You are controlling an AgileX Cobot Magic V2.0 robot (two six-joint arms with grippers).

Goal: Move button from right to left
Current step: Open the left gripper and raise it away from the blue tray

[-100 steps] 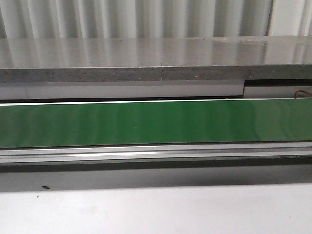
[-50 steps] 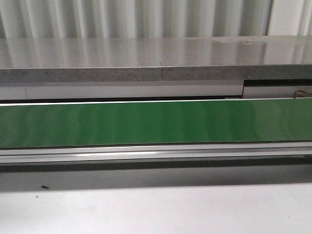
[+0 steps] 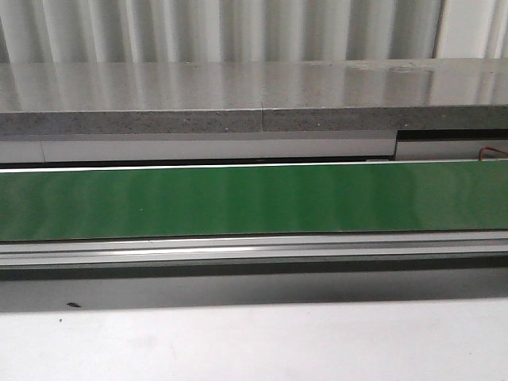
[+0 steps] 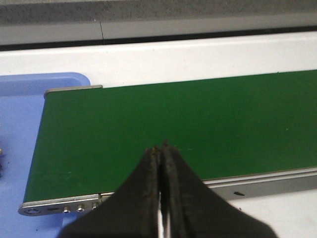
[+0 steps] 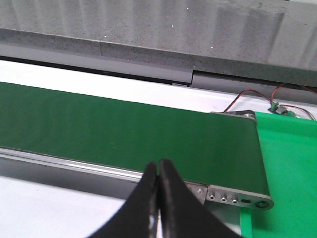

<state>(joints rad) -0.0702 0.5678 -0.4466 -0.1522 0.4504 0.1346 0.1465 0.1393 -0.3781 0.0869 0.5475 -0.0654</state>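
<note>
Nothing has moved on the green belt (image 3: 254,202) since earlier. Left hand (image 4: 161,148) and right hand (image 5: 158,163) hover above it, both pressed closed, holding nothing.

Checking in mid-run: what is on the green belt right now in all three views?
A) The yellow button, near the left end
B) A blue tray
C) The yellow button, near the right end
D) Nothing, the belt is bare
D: the belt shows plain green in the front view and in both wrist views, with no button anywhere, and the left gripper and right gripper are both shut on nothing.
</note>
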